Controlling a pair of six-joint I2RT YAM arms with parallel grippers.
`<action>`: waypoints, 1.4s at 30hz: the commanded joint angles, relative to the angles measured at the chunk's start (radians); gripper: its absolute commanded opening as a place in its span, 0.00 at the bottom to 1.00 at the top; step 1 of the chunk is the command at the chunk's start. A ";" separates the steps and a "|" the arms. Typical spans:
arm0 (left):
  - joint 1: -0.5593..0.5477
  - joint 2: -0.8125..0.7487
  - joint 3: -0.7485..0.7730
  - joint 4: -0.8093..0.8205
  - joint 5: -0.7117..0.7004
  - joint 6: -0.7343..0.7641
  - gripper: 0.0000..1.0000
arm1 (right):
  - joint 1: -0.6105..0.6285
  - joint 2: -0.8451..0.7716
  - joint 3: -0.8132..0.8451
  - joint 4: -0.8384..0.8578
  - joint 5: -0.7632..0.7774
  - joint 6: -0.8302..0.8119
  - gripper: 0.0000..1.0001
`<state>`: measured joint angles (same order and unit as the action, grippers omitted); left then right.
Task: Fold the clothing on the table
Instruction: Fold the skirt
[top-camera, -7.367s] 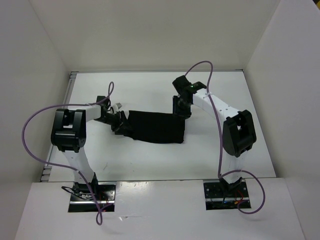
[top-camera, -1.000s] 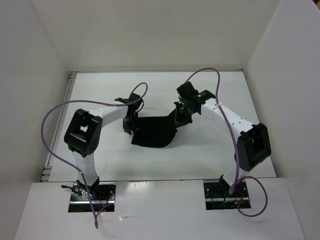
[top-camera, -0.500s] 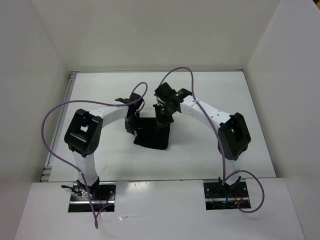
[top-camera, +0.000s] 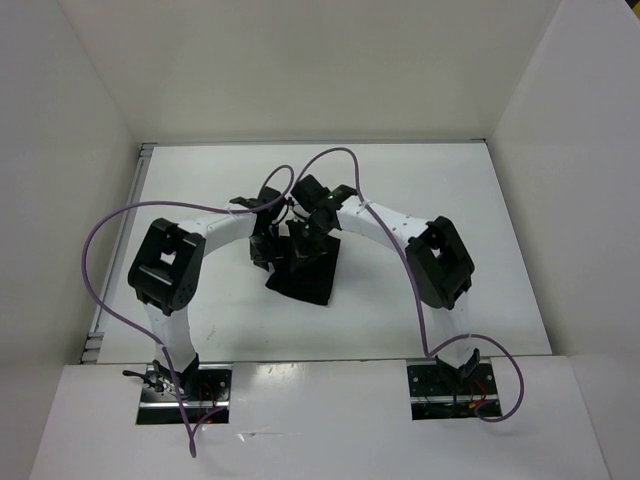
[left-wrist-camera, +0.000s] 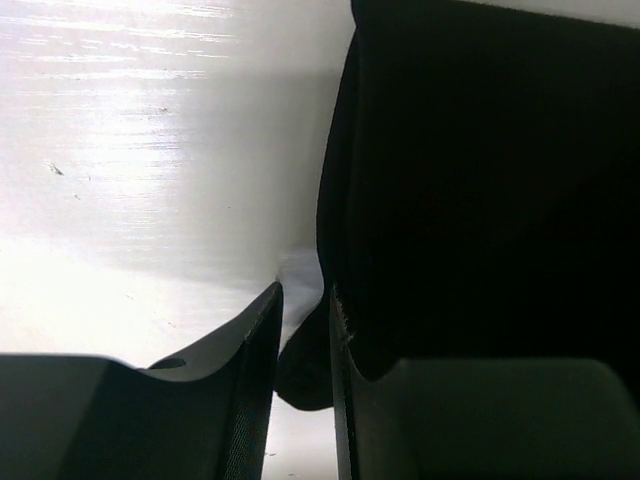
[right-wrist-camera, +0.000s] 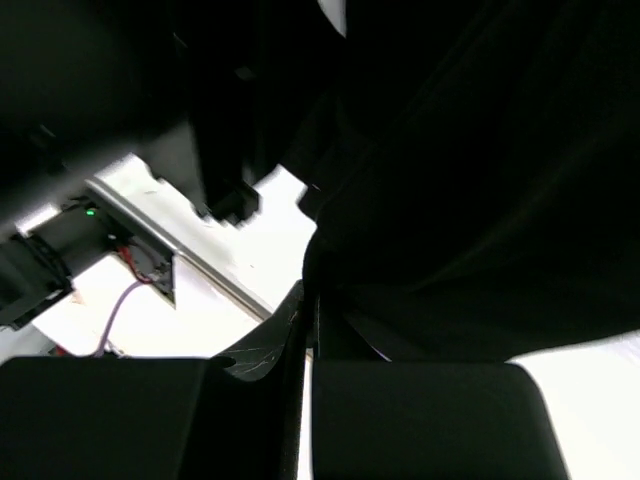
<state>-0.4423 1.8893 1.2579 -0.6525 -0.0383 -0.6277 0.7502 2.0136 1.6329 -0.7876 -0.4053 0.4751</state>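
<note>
The clothing is a black cloth lying bunched and narrow in the middle of the white table. My left gripper sits at its left edge. In the left wrist view its fingers stand close together with a fold of the clothing lying loose between them. My right gripper hovers right beside it, over the cloth. Its jaws are shut on an edge of the clothing, which hangs in folds from them above the table.
White upright walls enclose the table on the left, back and right. A thin metal rim runs along the left edge. Purple cables loop off both arms. The arm bases sit at the near edge.
My right gripper has swept left with the cloth's right edge, over to the left gripper. The cloth has gone from wide to narrow. The left gripper has stayed put.
</note>
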 joint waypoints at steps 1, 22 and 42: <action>-0.006 -0.035 -0.009 0.001 0.015 -0.012 0.33 | 0.005 0.020 0.059 0.099 -0.087 0.017 0.00; 0.039 -0.104 -0.041 0.028 0.137 -0.003 0.33 | -0.005 0.134 0.005 0.315 -0.263 0.120 0.00; 0.129 -0.352 0.144 -0.089 0.395 0.180 0.35 | -0.267 -0.243 -0.189 0.441 -0.273 0.128 0.35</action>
<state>-0.2848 1.5272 1.4555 -0.7300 0.1665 -0.5125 0.5350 1.8942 1.4605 -0.3172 -0.7300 0.6323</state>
